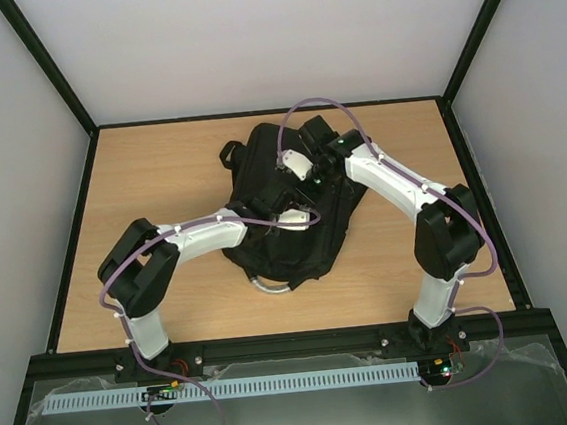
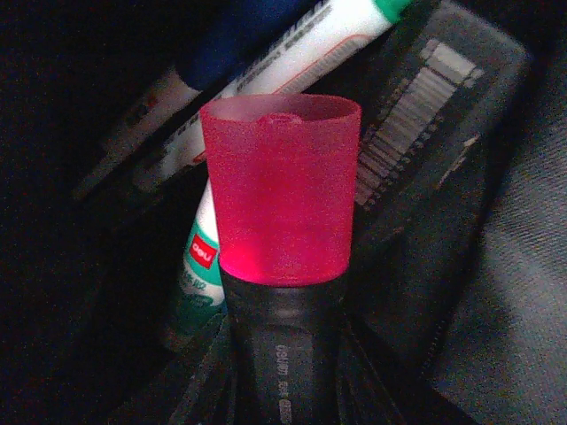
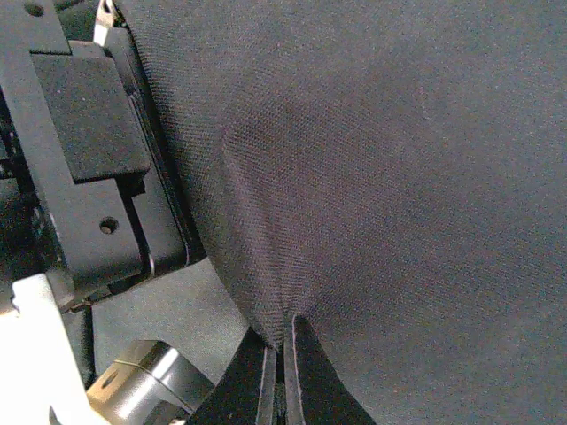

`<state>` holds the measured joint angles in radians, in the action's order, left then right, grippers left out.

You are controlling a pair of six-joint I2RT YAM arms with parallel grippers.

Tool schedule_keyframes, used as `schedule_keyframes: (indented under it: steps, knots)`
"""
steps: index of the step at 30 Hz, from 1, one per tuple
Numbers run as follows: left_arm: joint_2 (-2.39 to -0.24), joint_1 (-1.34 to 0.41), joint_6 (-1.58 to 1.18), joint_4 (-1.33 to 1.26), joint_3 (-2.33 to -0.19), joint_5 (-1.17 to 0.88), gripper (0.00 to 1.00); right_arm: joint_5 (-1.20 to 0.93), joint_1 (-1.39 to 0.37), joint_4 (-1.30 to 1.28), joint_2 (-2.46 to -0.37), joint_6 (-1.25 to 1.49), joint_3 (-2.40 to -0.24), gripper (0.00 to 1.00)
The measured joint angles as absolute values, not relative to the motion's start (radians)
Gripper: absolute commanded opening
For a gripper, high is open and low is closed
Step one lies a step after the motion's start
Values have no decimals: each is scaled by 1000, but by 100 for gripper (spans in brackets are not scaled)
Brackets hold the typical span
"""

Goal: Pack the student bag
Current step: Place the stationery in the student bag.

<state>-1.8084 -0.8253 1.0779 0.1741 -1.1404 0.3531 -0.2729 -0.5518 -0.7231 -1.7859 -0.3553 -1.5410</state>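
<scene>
Insertion of a pen into the student bag (image 1: 298,256), which lies near the middle of the table (image 1: 160,184) with both arms reaching over it.

The left pincer (image 1: 299,218) is narrowly closed around the dark barrel of a highlighter (image 2: 282,190) with a translucent pink cap. It holds the highlighter cap-first inside a dim pocket. Already lying in the pocket are a white marker (image 2: 202,257) with a green label, a second white marker (image 2: 310,44) with a green cap, a blue-capped pen (image 2: 230,44) and a dark flat item (image 2: 434,106) with a striped label, whose identity cannot be told.

The right pincer (image 3: 283,354) is fully closed, pinching a fold of the bag's black fabric (image 3: 372,177). It appears to be lifting the pocket wall so the mouth stays wide.

For a clean placement, the highlighter probably needs to slide deeper along the line of the pens lying there rather than across them. The cap should pass the markers without wedging against them. The left pincer should release only once the barrel rests on the pocket contents. The fabric pinch is best kept taut until the left arm is clear, since a slack wall could fold over the opening.
</scene>
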Motion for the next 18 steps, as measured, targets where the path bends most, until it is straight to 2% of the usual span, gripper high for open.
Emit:
schedule_keyframes:
  steps: [10,18]
  knots:
    - [-1793,-823,1039,175,-1129,334,46,-229,-560,-707,-1774,-355,-1536,1]
    - [-1600,-813,968,246,-1021,277,49,-192,-584,-699,-1773,-350,-1529,1]
